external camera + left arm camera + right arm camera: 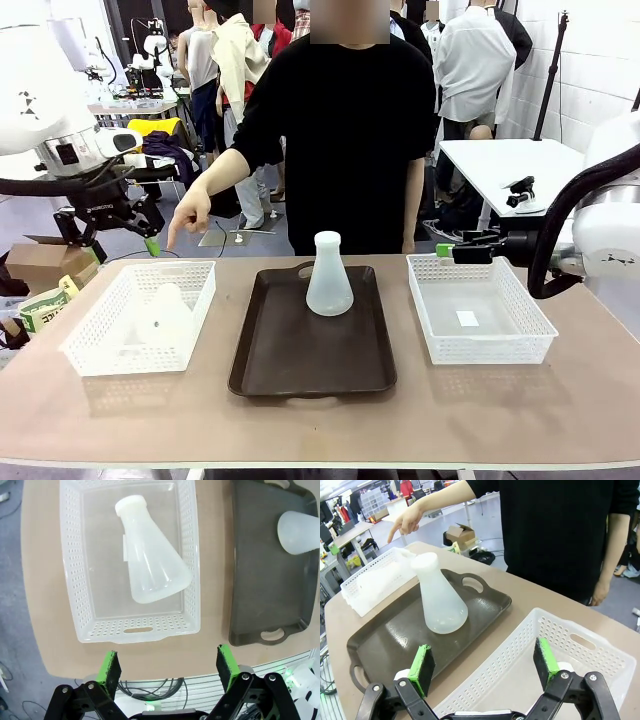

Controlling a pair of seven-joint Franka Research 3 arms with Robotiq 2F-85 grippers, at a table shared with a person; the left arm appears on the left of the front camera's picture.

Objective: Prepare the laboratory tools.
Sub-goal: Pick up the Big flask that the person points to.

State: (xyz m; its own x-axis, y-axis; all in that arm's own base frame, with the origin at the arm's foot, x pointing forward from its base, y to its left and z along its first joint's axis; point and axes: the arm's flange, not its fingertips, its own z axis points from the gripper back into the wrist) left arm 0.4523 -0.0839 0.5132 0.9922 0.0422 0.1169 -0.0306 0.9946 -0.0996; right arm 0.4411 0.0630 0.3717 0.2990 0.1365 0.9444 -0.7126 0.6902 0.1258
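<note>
Flask (150,555) lies in basket (67,580) below left tool (169,662)

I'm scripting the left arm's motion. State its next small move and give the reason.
Probably lower the open left gripper onto the conical flask lying on its side in the white mesh basket: the person's hand points there, the gripper hangs empty off the basket's rim, and the other flask already stands on the brown tray.

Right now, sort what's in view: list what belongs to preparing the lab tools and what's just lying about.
Belongs to the job:
- upright flask on the brown tray
- lying flask in the left basket

Just lying about:
- right basket, holding no flask
- cardboard box on the floor
</note>
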